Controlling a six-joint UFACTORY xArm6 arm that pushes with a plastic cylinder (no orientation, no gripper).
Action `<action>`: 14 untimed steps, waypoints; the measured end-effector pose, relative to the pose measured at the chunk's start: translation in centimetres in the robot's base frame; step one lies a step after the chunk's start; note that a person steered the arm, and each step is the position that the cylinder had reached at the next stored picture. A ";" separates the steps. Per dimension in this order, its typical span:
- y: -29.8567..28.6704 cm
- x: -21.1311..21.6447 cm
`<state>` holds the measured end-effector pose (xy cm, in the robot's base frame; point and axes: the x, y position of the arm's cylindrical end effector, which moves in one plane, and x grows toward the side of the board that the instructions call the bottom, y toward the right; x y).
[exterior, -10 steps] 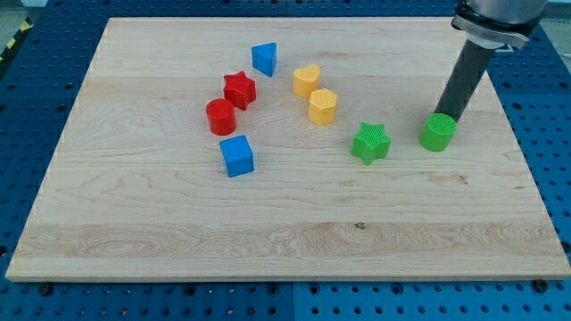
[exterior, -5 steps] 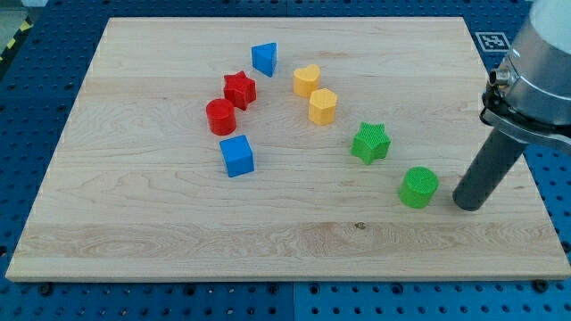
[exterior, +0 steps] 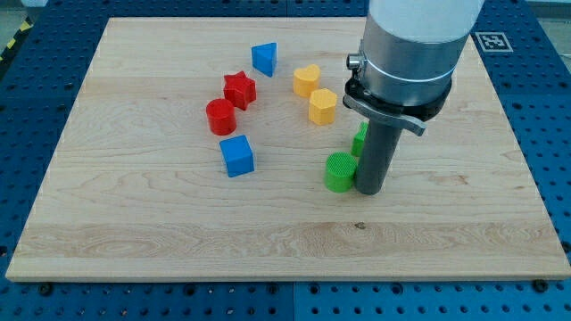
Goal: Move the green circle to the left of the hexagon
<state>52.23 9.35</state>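
Observation:
The green circle (exterior: 339, 171) lies right of the board's middle. My tip (exterior: 369, 189) touches its right side. The yellow hexagon (exterior: 323, 105) sits above the circle, toward the view's top. The green star (exterior: 359, 138) is mostly hidden behind my rod; only its left edge shows.
A yellow heart (exterior: 306, 79) lies just above the hexagon. A blue triangle (exterior: 264, 58), a red star (exterior: 239, 89), a red circle (exterior: 220, 117) and a blue cube (exterior: 237, 155) lie to the left on the wooden board (exterior: 134, 223).
My tip swung round to the circle's right side and pushed it down, then left, from the board's right part to below the green star. The other blocks stayed put.

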 end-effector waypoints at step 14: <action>-4.6 -5.3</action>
<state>46.95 4.77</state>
